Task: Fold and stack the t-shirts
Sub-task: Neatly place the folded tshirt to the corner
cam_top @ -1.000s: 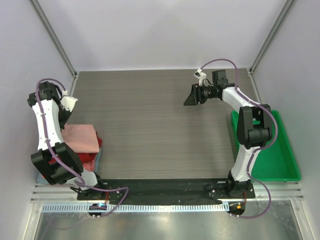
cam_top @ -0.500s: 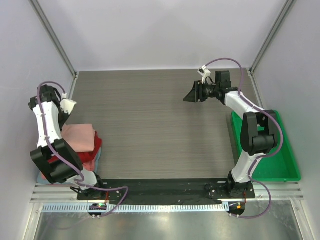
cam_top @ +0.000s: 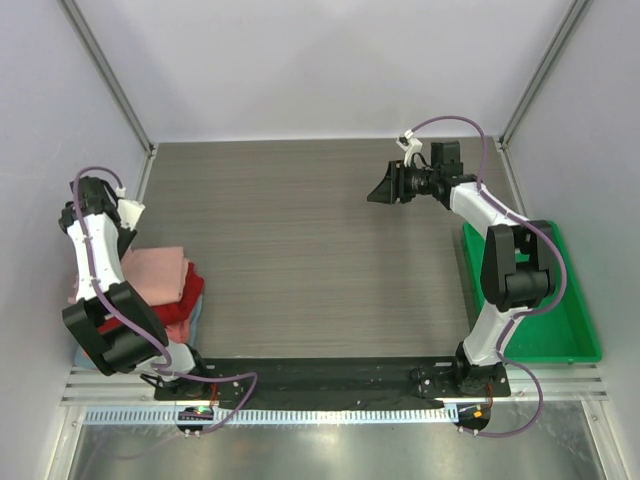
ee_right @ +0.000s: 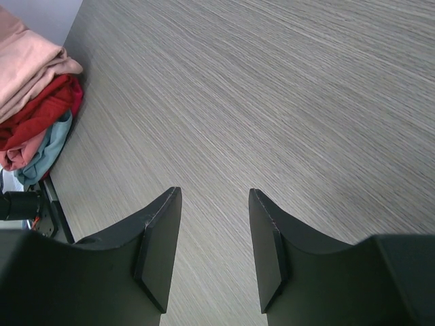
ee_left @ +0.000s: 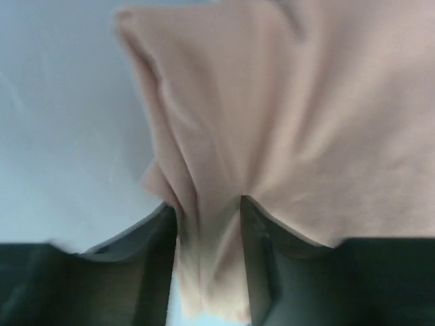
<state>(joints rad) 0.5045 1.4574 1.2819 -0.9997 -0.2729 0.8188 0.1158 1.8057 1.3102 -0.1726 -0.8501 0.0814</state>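
Four folded t-shirts (cam_top: 165, 295) are lying in one stack at the left edge of the table (cam_top: 300, 260). The dusty-pink t-shirt (cam_top: 155, 272) is on top, with the dark red t-shirt (cam_top: 193, 285), salmon-pink t-shirt (cam_top: 178, 325) and light-blue t-shirt (ee_right: 51, 142) beneath it. One green tray (cam_top: 560, 340) is sitting at the right edge. The left gripper (ee_left: 207, 224) is releasing a fold of dusty-pink fabric, and its arm is bending back over the stack. The right gripper (ee_right: 213, 197) is hovering above the bare table, jaws spread and empty, pointing left.

No text, label, brand, number or sign can be read in any view. The visible fabric of the dusty-pink t-shirt (ee_left: 306, 122) is shown unmarked.
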